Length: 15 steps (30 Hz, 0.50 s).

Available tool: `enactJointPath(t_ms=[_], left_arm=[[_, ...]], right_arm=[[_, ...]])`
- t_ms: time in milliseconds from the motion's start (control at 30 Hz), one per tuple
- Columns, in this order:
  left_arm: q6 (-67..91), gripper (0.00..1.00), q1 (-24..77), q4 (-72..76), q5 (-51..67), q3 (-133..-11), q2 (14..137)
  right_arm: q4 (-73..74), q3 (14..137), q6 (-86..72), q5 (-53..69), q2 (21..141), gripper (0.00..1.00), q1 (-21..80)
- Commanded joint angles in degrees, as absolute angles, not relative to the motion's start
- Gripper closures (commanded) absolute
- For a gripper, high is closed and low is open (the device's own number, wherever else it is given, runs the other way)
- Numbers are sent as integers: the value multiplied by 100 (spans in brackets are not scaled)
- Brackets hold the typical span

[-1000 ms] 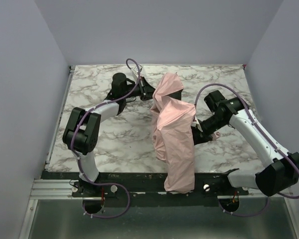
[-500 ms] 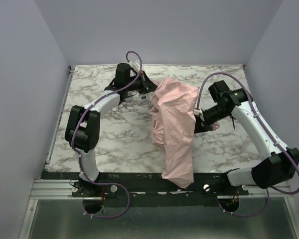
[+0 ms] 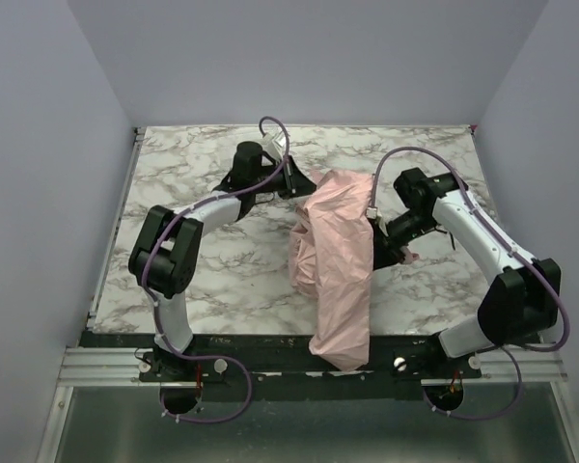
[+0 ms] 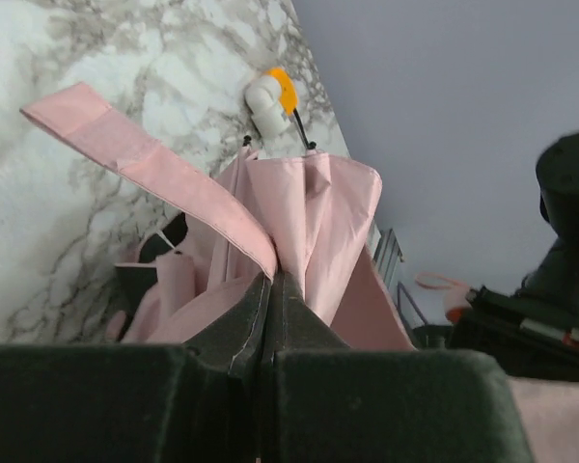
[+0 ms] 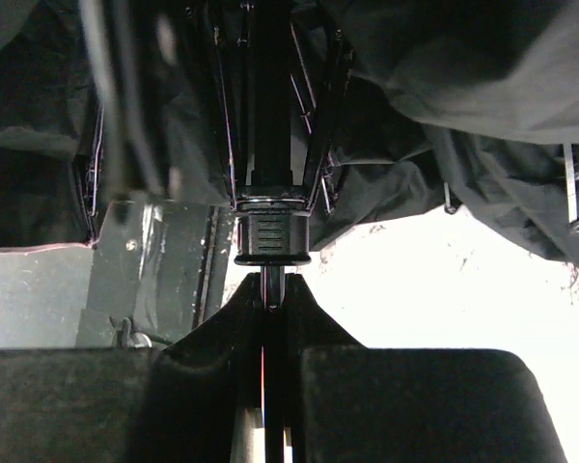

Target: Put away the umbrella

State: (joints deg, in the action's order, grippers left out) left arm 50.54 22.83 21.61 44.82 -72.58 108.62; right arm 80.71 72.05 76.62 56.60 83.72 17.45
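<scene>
The pale pink fabric folding umbrella (image 3: 336,265) is draping from the marble tabletop's (image 3: 203,280) middle over its near edge. The left gripper (image 4: 270,282) is pinching a canopy fold, jaws fully closed. The right gripper (image 5: 273,294) is clamping tight on its thin black shaft (image 5: 268,96).

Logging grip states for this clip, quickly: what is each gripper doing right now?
Left gripper: closed, pinching pink fabric of the umbrella.
Right gripper: closed on the umbrella's thin black shaft.

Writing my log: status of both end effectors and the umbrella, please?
Left end effector shut on umbrella fabric. Right end effector shut on its shaft. Canopy loose, overhanging table edge. No obstacle seen.
</scene>
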Motion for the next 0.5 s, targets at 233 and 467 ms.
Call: enactJointPath(t_ms=[233,467], left_arm=[[5578,100,2604,3844,4744,-5814,10051],[5407,100,2545,2571,4143,-7091,10885]], right_arm=[[8139,8240,8451,5469,10133,99,1153],[7207,7883,8777,5308,10580,99,1169]])
